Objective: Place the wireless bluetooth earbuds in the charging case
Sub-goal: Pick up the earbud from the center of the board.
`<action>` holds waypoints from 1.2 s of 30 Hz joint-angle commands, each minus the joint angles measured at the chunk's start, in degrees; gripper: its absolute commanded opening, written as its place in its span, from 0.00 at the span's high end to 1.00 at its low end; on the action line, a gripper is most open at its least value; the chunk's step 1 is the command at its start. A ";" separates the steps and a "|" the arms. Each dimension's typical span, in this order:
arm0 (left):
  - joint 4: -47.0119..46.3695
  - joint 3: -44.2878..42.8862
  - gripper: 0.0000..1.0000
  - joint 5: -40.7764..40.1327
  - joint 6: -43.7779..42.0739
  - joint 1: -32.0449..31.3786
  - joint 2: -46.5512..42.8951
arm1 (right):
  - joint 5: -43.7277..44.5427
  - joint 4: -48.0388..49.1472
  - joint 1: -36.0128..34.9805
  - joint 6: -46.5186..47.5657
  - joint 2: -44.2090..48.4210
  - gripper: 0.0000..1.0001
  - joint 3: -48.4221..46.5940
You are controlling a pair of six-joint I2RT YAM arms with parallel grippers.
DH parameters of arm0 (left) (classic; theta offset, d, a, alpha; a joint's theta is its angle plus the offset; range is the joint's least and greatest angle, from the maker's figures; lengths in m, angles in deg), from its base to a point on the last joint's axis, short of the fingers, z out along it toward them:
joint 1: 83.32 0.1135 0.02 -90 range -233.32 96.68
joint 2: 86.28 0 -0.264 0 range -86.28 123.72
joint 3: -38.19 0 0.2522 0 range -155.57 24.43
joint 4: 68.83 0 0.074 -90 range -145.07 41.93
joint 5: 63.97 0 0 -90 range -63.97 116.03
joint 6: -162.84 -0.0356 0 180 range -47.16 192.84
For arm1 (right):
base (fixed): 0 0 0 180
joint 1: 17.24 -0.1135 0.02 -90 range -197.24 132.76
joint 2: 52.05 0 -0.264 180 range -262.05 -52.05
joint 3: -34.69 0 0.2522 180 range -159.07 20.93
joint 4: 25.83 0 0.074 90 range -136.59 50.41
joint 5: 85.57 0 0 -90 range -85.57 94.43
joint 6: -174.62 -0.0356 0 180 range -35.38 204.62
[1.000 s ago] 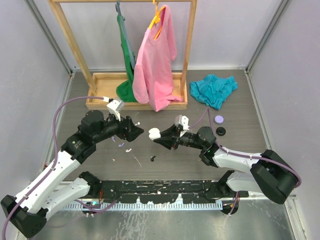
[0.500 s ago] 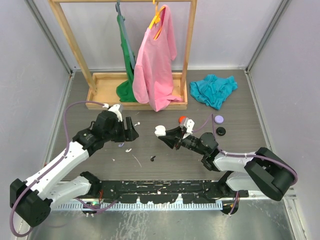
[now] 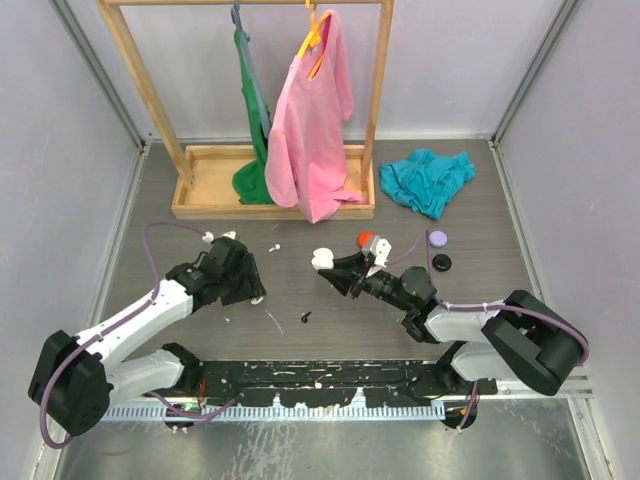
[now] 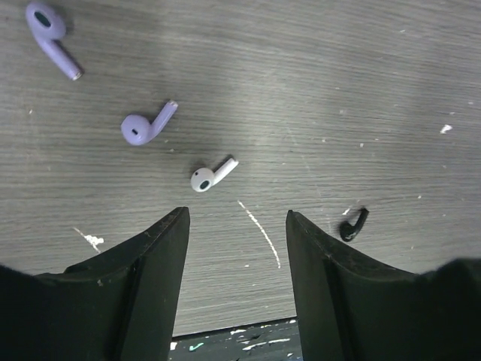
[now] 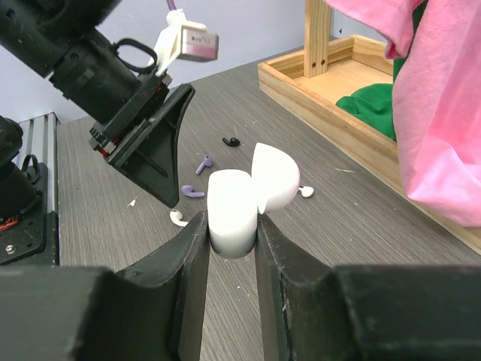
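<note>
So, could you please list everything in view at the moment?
clothes rack: one, wooden, far side
hanging garments: two, pink and green, on rack
cloth: one, teal, right of rack
charging case: one, white, lid open, in right gripper
lilac earbuds: two, lilac, table by left gripper
white earbuds: two, white, one by left gripper, one nearer rack
black earbud: one, black, table
round items: two, lilac and black, table's right
left gripper: one, black, open by earbuds
right gripper: one, black, shut on case

Bright, even overhead light, soft faint shadows, a pale sheen on the table, mostly sharp focus
</note>
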State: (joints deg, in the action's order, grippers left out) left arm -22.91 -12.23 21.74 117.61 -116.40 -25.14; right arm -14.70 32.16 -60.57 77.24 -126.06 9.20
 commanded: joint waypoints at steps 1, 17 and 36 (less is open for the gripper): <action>-1.25 1.08 0.46 -2.12 3.32 0.08 0.64 | 0.69 5.34 -0.17 0.15 -0.07 0.84 -0.05; -3.61 3.31 0.72 -4.03 3.49 0.03 5.04 | 0.20 4.68 -0.13 -0.18 -0.26 0.83 -0.45; -6.70 -3.78 0.82 -10.17 -2.65 0.30 14.35 | -0.20 4.37 -0.14 -0.78 -0.34 0.82 -0.66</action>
State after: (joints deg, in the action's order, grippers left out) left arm -25.94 -12.58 13.63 117.13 -116.36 -11.68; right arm -14.72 32.79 -60.57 76.76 -126.35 9.27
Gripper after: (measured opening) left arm 0.171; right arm 0.332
